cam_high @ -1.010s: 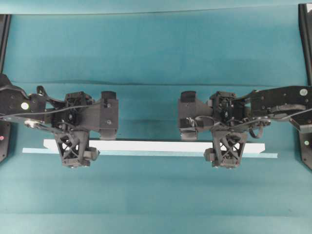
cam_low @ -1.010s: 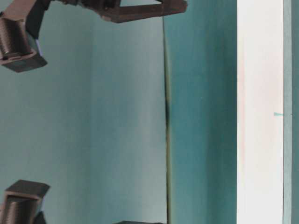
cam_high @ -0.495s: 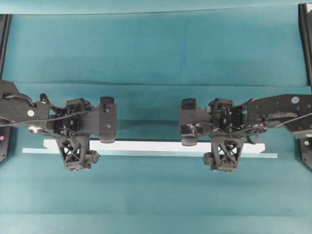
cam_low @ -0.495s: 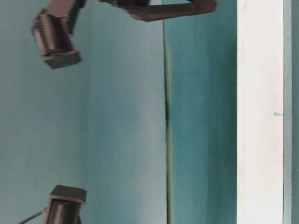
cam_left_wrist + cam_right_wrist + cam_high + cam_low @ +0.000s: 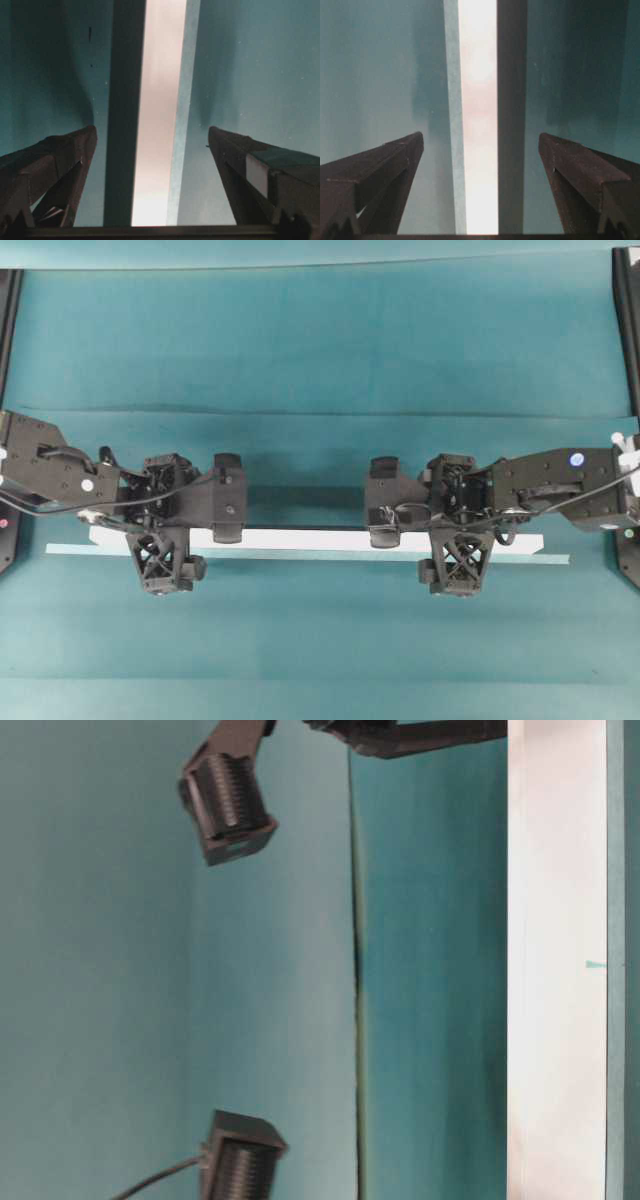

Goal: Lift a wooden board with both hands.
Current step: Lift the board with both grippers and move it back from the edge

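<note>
Both my grippers are spread wide, left gripper and right gripper each straddling the wooden board, which lies flat across the middle of the bench.

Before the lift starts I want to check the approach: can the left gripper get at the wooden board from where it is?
Probably yes. The left gripper is open, its fingers either side of the wooden board, and nothing else lies between them. Contact cannot be told.
</note>
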